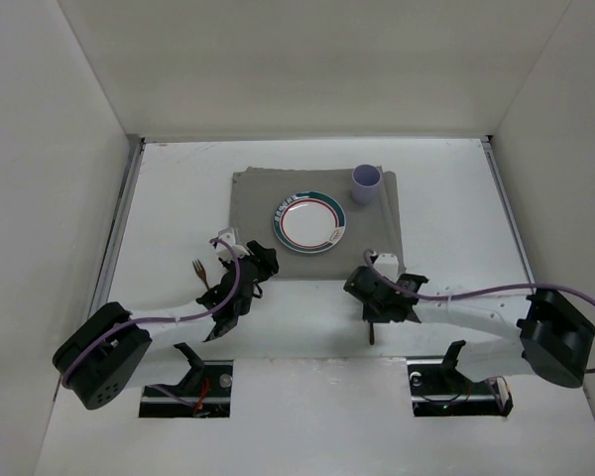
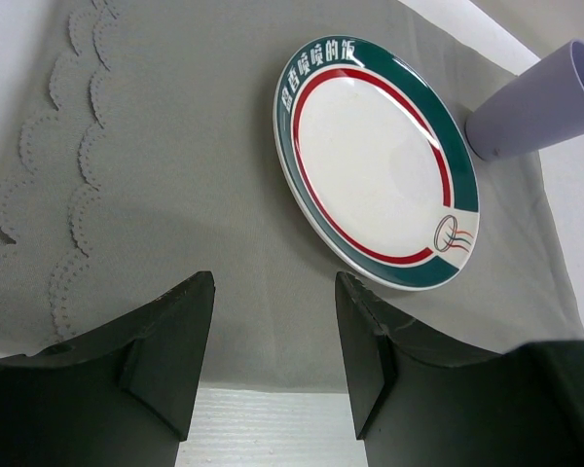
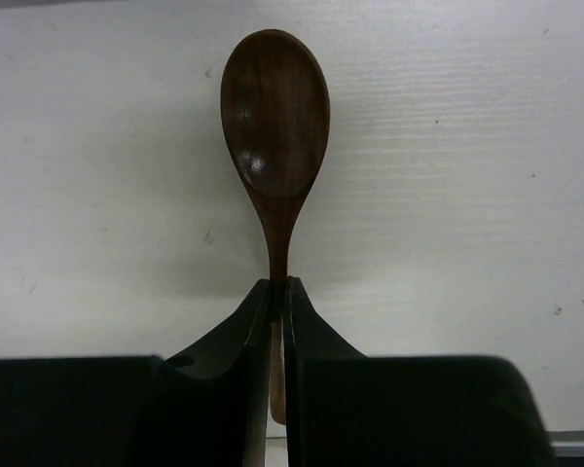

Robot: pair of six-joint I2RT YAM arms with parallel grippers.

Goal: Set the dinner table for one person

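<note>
The white dinner table [image 1: 178, 188] holds a grey cloth mat [image 1: 377, 223] with a green- and red-rimmed white plate [image 1: 309, 221] and a lilac cup [image 1: 366, 184] on it. My right gripper [image 3: 278, 287] is shut on the handle of a dark wooden spoon [image 3: 275, 107], bowl pointing away over bare white tabletop; in the top view it [image 1: 377, 297] is just off the mat's near edge. My left gripper [image 2: 274, 321] is open and empty above the mat's near edge [image 2: 175, 175], the plate [image 2: 375, 161] and cup [image 2: 540, 102] ahead of it; in the top view it [image 1: 261, 263] is at the mat's near left corner.
A dark fork [image 1: 200, 271] lies on the table left of the left gripper. Thin metal rails run along both side edges [image 1: 119, 228]. White walls enclose the table at the back and sides.
</note>
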